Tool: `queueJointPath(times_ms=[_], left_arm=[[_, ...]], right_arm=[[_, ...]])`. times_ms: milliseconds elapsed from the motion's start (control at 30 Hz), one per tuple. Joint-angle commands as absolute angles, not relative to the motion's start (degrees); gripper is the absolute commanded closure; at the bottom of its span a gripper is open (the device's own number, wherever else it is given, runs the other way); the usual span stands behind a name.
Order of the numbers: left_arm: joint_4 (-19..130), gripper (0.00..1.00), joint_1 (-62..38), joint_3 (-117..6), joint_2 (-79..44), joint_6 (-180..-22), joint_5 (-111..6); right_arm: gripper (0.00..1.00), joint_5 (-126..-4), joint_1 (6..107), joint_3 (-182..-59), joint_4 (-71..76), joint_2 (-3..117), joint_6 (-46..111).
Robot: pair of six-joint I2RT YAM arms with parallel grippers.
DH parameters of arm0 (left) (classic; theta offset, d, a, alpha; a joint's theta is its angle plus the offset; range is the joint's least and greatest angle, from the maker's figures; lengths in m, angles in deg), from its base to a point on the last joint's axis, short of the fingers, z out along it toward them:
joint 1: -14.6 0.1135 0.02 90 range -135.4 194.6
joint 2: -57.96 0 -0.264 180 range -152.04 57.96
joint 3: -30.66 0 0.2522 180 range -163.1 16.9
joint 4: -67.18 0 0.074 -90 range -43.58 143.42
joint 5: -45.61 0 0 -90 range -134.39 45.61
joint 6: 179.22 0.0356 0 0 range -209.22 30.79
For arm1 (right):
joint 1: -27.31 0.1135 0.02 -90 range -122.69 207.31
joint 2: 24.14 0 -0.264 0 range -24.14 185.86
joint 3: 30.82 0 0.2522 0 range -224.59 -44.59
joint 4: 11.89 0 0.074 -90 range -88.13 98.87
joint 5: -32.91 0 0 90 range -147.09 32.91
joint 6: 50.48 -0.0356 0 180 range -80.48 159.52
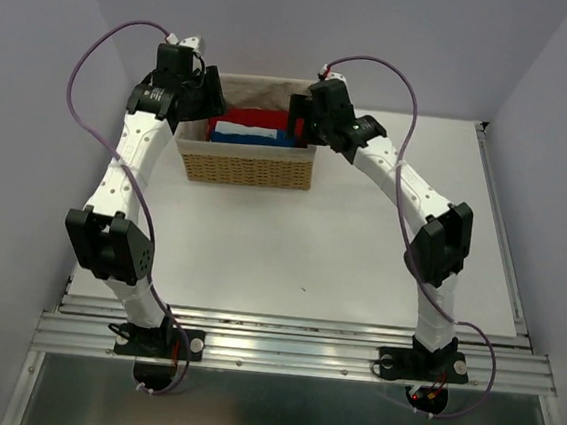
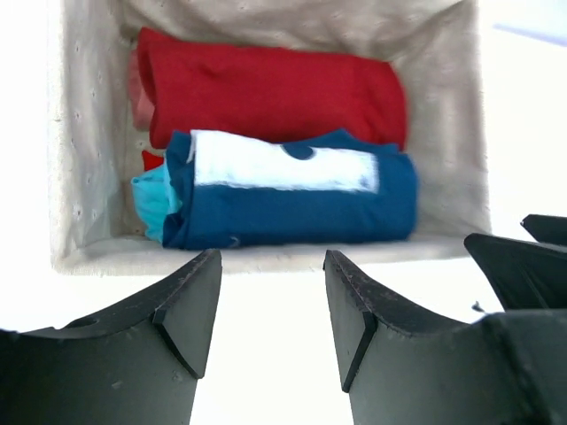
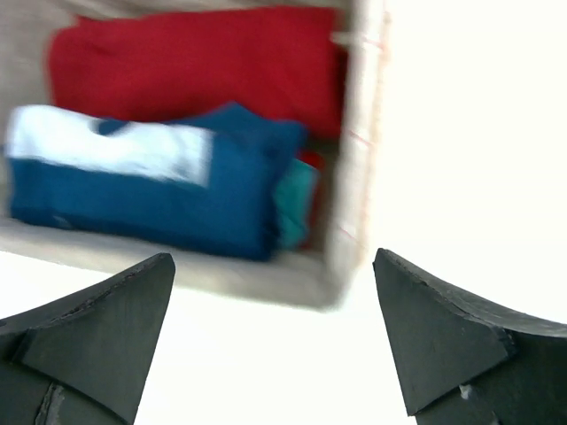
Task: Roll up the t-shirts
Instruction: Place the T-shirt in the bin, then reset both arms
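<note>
Basket (image 1: 247, 174) of wicker stands at twelve o'clock on the table (image 1: 289, 263) in the top view, with the left gripper (image 1: 197, 92) at its nine o'clock end and the right gripper (image 1: 301, 114) at three. Left wrist view: inside it, the red t-shirt roll (image 2: 266, 88) lies touching the blue roll (image 2: 292, 208) on its twelve o'clock side; jaws parted, empty. Right wrist view: jaws spread wide, gripping nothing.

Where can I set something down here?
Bare white table in front of the wicker basket, between the arms, and right of the right arm. Crowded: the basket, filled by a red roll and a blue roll, left gripper and right gripper at its ends.
</note>
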State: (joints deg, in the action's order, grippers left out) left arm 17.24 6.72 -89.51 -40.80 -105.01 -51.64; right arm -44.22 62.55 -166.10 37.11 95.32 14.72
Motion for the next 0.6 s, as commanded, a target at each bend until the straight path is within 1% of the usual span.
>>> queueJointPath(times_ms=[0,67,133,200,233,267,333,367,400,433,567], left_arm=[[26.3,0.39,6.9,-84.2,-29.9,-104.9,-55.2],[28.8,0.39,6.9,-79.0,-25.7,-104.6,-55.2],[30.3,0.37,6.9,-74.1,-21.2,-104.1,-55.6],[32.3,0.36,6.9,-70.7,-18.0,-103.5,-55.8],[32.9,0.32,6.9,-69.2,-16.4,-103.3,-55.7],[33.6,0.31,6.9,-65.7,-13.0,-103.2,-55.3],[35.7,0.24,6.9,-62.1,-9.6,-103.2,-54.8],[36.6,0.14,6.9,-58.1,-6.4,-103.2,-54.9],[38.6,0.11,6.9,-56.1,-4.8,-102.5,-55.2],[39.5,0.11,6.9,-52.2,-2.3,-102.3,-55.4],[40.9,0.11,6.9,-46.9,1.6,-103.6,-56.1]], right_arm=[[0.0,-31.4,62.5,-157.4,30.5,83.5,13.9],[0.0,-26.6,62.5,-150.9,29.4,78.3,13.5],[0.0,-23.6,62.5,-146.5,29.1,74.9,13.0],[0.0,-21.5,62.5,-139.2,28.9,69.7,11.9],[0.0,-21.1,62.5,-136.8,28.9,68.2,11.8],[0.0,-19.4,62.5,-132.0,29.1,65.0,11.4],[0.0,-17.8,62.5,-127.1,29.5,61.6,10.4],[0.0,-16.7,62.5,-124.7,29.5,59.7,9.5],[0.0,-16.1,62.5,-119.9,29.5,56.2,8.7],[0.0,-16.0,62.5,-117.6,29.3,54.4,7.6],[0.0,-14.0,62.5,-107.8,28.8,47.1,5.9]])
